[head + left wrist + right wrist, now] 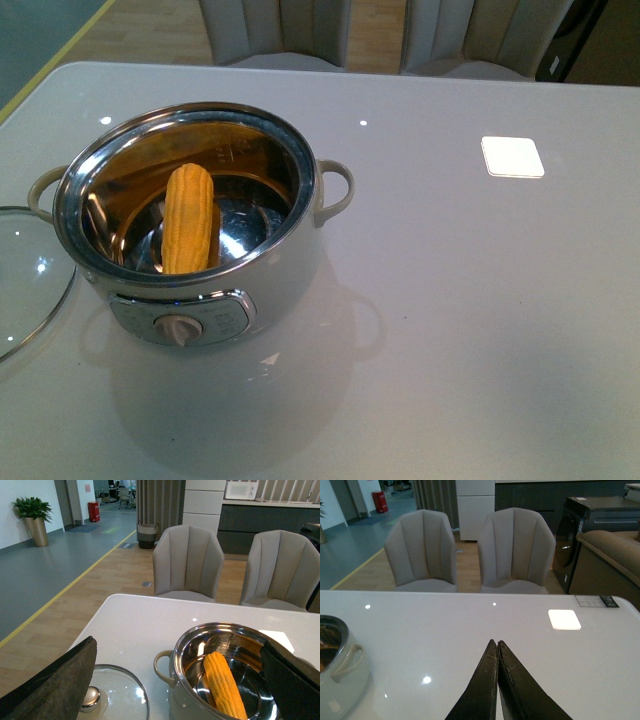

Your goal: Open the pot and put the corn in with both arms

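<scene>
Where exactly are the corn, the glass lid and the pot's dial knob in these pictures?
corn (188, 218): front view, middle of the cob leaning inside the pot.
glass lid (118, 696): left wrist view, clear glass beside its knob.
dial knob (181, 329): front view, centre of the knob on the pot's front panel.

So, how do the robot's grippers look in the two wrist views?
The left gripper has broad, dark fingers with a rough, felt-like surface. The right gripper has black fingers tapering to thin pointed tips. No cables or markings are visible.

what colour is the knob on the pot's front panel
Cream-white, matching the pot body; the dial knob sits on a grey panel. Front view shows it best.
</scene>
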Motion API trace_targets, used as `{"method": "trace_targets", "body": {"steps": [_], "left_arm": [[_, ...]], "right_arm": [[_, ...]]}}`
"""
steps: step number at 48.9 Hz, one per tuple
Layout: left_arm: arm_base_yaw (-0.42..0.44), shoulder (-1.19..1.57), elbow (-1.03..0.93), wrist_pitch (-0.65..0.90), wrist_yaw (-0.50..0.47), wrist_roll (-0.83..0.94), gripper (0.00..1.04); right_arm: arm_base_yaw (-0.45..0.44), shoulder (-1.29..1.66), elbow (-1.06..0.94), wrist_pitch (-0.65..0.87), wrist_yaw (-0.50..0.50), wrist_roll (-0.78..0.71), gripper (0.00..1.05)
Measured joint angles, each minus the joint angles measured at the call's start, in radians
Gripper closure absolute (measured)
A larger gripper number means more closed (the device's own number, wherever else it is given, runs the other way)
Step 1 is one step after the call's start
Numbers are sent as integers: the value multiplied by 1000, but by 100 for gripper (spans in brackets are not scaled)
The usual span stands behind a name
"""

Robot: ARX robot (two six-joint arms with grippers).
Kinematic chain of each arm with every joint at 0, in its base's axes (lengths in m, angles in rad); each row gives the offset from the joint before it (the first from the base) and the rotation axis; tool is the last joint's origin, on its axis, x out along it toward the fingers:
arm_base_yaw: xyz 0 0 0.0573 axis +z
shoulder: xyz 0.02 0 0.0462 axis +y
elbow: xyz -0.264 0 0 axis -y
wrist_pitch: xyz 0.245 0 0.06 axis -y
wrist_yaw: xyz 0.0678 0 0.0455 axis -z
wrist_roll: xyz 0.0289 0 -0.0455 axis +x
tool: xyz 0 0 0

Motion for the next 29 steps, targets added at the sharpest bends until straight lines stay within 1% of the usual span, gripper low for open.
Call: {"method": "trace_targets", "body": {"steps": [17, 18, 21, 23, 29], "left_arm": [[0, 0, 0, 0, 0, 0, 7], [0, 0, 0, 0, 0, 0, 7], [0, 0, 0, 0, 0, 0, 7], [0, 0, 0, 0, 0, 0, 7], [0, 0, 0, 0, 0, 0, 7]], "right_arm": [[0, -78, -26, -24, -1, 0, 103], [0, -91, -26, -33, -1, 0, 103], [-1, -185, -26, -159, -3, 0, 103], [-1, -218, -26, -188, 0, 0, 103], [-1, -252, -26, -200, -2, 0, 103]]}}
